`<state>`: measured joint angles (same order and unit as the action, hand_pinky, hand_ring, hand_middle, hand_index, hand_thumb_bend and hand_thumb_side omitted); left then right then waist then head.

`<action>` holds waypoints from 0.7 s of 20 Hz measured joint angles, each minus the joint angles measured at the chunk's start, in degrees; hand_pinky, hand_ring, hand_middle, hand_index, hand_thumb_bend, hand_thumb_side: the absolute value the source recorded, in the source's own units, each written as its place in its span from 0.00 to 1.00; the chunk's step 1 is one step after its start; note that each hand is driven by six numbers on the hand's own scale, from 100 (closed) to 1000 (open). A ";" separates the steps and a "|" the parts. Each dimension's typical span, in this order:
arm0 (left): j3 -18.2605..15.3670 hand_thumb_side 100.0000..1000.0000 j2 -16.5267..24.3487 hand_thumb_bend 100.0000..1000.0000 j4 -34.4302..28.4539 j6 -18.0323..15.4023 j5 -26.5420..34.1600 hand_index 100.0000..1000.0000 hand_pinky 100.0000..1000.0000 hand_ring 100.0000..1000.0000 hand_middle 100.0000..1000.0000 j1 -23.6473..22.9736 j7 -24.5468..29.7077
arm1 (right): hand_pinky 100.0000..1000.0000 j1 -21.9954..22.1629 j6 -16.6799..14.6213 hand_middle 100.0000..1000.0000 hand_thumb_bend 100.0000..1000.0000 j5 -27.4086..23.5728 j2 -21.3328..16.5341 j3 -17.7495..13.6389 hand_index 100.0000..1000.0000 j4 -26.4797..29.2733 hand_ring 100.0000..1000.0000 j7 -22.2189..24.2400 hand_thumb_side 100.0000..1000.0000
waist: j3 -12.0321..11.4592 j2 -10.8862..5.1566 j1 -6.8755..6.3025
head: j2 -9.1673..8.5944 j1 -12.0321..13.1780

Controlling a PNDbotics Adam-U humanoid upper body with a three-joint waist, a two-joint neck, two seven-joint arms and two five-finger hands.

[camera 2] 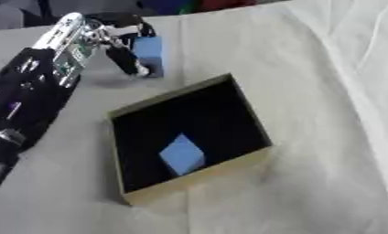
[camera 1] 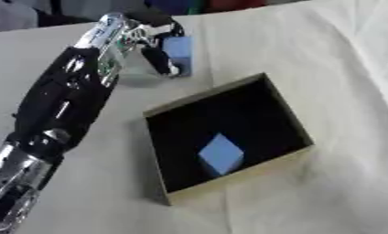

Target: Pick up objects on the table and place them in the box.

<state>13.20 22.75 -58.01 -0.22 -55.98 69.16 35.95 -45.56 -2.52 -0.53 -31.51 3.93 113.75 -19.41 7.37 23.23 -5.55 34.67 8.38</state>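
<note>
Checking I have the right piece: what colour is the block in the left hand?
Blue block, held in the left hand; clearest in the left eye view.

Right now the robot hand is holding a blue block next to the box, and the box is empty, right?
Not quite. The left robot hand does hold a blue block beside the box, but the box is not empty: the left eye view shows another blue block already lying inside it.

light: soft, even | shadows: faint on cloth, box (camera 1: 287, 154) interior dark | focus: blurry throughout
</note>
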 measured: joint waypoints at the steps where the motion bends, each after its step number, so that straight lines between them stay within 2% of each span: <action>1: 0.01 0.14 0.01 0.00 -0.49 0.06 0.25 0.64 0.58 0.49 0.44 0.00 -0.05 | 0.85 0.04 0.00 0.65 0.00 0.00 0.00 -0.01 0.93 0.00 0.72 0.00 1.00 | -0.06 -0.10 0.00 | 0.05 -0.02; 7: 1.22 0.06 1.11 0.00 -6.64 0.56 2.62 0.62 0.54 0.46 0.42 -0.04 -0.51 | 0.85 0.26 -0.08 0.65 0.00 0.02 0.01 -0.04 0.94 0.00 0.72 -0.09 1.00 | -1.29 -1.49 0.08 | 1.07 -0.71; 14: 5.37 0.08 4.58 0.00 -21.51 3.03 8.39 0.61 0.52 0.44 0.41 -2.55 1.78 | 0.84 0.73 -0.21 0.65 0.00 0.28 0.00 -0.07 0.94 0.00 0.72 -0.21 1.00 | -2.96 -2.74 0.30 | 2.42 -1.79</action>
<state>18.57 27.32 -79.52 2.81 -47.58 66.62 37.73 -44.83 -2.72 -0.25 -31.51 3.86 113.75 -19.61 4.41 20.49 -5.25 37.09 6.59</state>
